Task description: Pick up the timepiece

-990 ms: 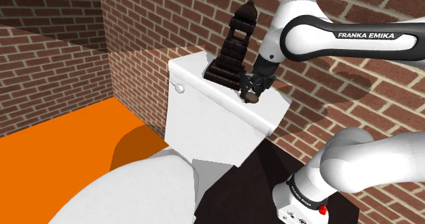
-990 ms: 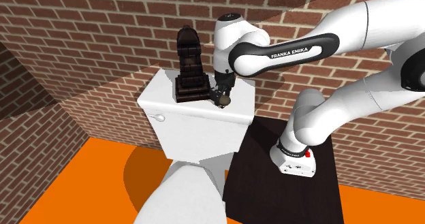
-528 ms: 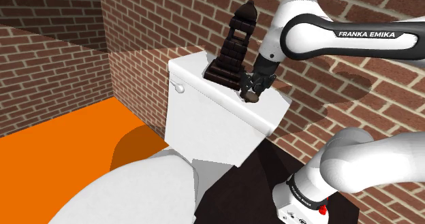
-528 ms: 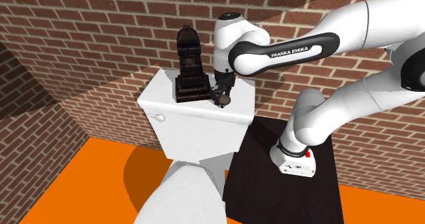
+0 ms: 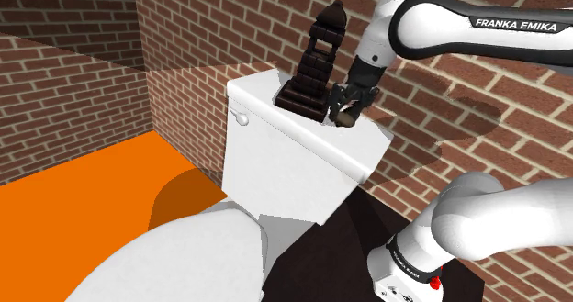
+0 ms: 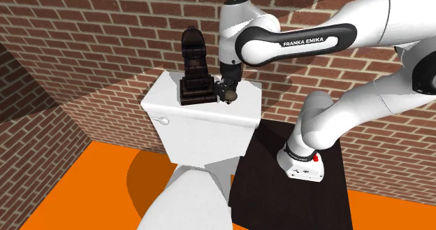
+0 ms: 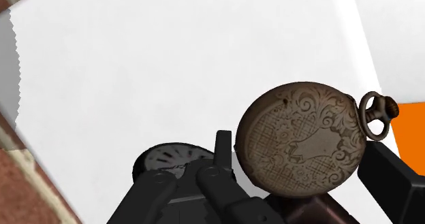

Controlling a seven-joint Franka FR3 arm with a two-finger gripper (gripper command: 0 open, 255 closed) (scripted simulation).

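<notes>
The timepiece is a brown pocket watch [image 7: 300,141] with an engraved cover and a ring at its top. Its pale dial [image 7: 170,163] shows beside the cover. My black gripper [image 7: 300,165] is shut on it, with one of the fingers [image 7: 222,154] pressed against the cover's edge. In the shoulder view the gripper [image 5: 345,115] holds the watch [image 5: 347,121] a little above the white toilet tank lid [image 5: 303,130]. From the second exterior view the watch [image 6: 230,94] hangs under the gripper [image 6: 227,91] over the lid's far right part.
A tall dark brown tower-shaped ornament [image 5: 315,60] stands on the lid close beside the gripper. Brick walls rise behind the tank. The toilet bowl [image 6: 189,200] lies below, over an orange floor [image 5: 83,190]. The dark stand [image 6: 279,187] is next to the tank.
The gripper has risen a little with the pocket watch, which has come up off the tank lid. The arm's forearm sits higher. The ornament has not moved.
</notes>
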